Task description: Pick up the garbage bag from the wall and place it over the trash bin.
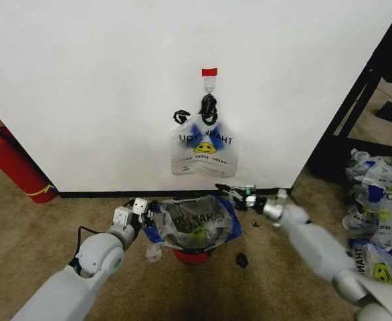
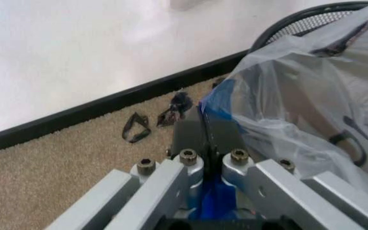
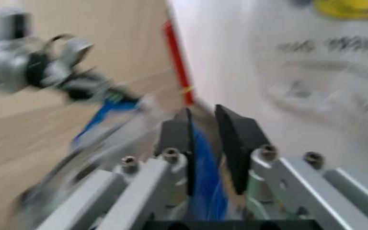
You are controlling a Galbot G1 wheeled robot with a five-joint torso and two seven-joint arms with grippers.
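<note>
The garbage bag [image 1: 192, 224] is sitting draped over the trash bin [image 1: 192, 255] on the carpet [image 1: 42, 234], w/ the bin's red base showing beneath it, just in front of the wall [image 1: 102, 80]. The left gripper [image 1: 144, 215] is clamping the bag's blue handle at the bin's left rim; in the left wrist view the fingers [image 2: 187, 132] are pressing together on blue plastic. The right gripper [image 1: 231, 194] is opening near the bag's right edge; its wrist view is blurred, but the fingers [image 3: 174, 139] are standing narrowly apart w/ blue handle material running between them. A second, same-printed bag [image 1: 202, 147] is hanging on the white hook [image 1: 209, 83] under red tape. A red fire extinguisher [image 1: 12, 166] is leaning at the left, & a pile of bags [image 1: 376, 200] is lying at the right.
</note>
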